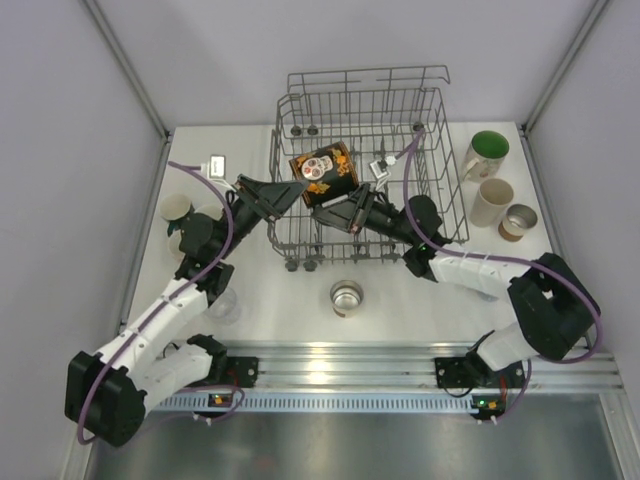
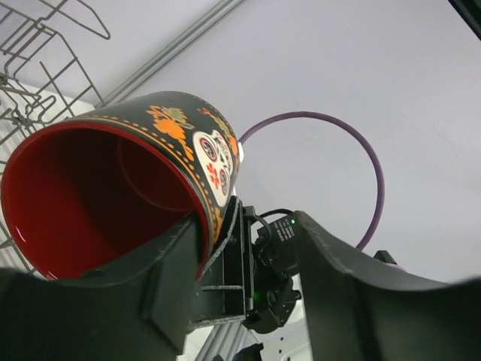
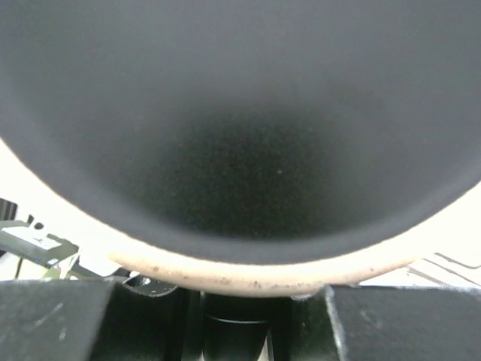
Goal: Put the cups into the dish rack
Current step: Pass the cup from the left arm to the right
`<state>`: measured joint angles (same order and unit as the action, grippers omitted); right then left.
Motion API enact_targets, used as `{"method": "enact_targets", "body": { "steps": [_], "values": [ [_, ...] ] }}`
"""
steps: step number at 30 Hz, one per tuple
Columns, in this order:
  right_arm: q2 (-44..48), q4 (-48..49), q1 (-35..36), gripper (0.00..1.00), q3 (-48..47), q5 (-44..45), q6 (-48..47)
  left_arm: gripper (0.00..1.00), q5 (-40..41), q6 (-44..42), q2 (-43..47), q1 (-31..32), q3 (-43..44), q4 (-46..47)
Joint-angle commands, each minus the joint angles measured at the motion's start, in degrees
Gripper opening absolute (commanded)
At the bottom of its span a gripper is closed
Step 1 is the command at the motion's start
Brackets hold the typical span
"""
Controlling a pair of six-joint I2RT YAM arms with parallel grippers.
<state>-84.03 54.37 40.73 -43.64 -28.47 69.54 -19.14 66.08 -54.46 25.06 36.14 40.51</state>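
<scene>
My left gripper (image 1: 285, 195) stands apart, barely touching the black skull mug (image 1: 323, 172) at its rim, while my right gripper (image 1: 340, 212) clamps its base.

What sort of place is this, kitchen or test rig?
Likely a lab test cell: plain grey panels enclose a white table, the dish rack stands loose on it, and a metal rail lines the near edge.

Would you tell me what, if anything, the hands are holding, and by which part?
The black skull mug: the right hand seems to grip its base edge; the left hand stands open at its rim.
</scene>
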Motion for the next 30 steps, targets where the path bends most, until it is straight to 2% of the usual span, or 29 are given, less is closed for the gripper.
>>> {"method": "enact_targets", "body": {
  "steps": [1,6,7,8,9,16,17,19,20,24,27,30],
  "values": [
    [4.22,11.73,-3.02,0.0,-1.36,3.07,-1.95,0.61,-3.45,-0.69,0.05,0.34,1.21,4.66],
    [5.8,9.8,-5.22,0.0,-0.05,2.19,-2.56,0.75,-2.66,-1.66,-0.65,0.34,2.44,1.08],
    [6.59,9.1,-6.27,0.0,0.04,2.19,-2.91,0.8,-2.75,-2.01,-0.91,0.43,2.79,0.19],
    [7.03,8.22,-6.89,0.0,0.22,2.1,-3.61,0.92,-2.75,-2.8,-1.09,0.43,3.49,-0.86],
    [7.38,7.6,-7.41,0.0,0.31,2.1,-4.05,0.98,-2.66,-3.33,-1.0,0.43,3.85,-2.18],
    [11.51,-3.81,-16.36,0.0,-1.44,1.92,-9.23,0.98,0.32,-10.97,1.28,0.34,9.03,-18.16],
    [11.87,-9.84,-17.34,0.0,-2.93,2.71,-12.29,0.98,1.63,-13.41,1.63,0.34,9.99,-23.06],
    [13.01,-15.58,-19.71,0.0,-4.61,4.2,-16.17,0.98,2.69,-15.8,2.51,0.43,12.01,-27.05],
    [13.36,-21.61,-20.33,0.0,-6.35,6.47,-20.45,0.98,3.22,-18.07,2.6,0.34,12.63,-31.24],
    [13.98,-32.53,-22.45,0.0,-10.84,13.43,-29.71,0.98,4.28,-23.19,3.22,0.43,15.53,-39.43],
    [12.49,-38.44,-23.33,0.0,-14.36,18.79,-34.99,0.98,3.93,-24.86,3.83,0.34,16.33,-43.31],
    [9.95,-40.39,-24.38,0.0,-16.91,23.1,-38.86,0.98,4.1,-25.74,5.23,0.34,16.07,-44.73]
  ]
}}
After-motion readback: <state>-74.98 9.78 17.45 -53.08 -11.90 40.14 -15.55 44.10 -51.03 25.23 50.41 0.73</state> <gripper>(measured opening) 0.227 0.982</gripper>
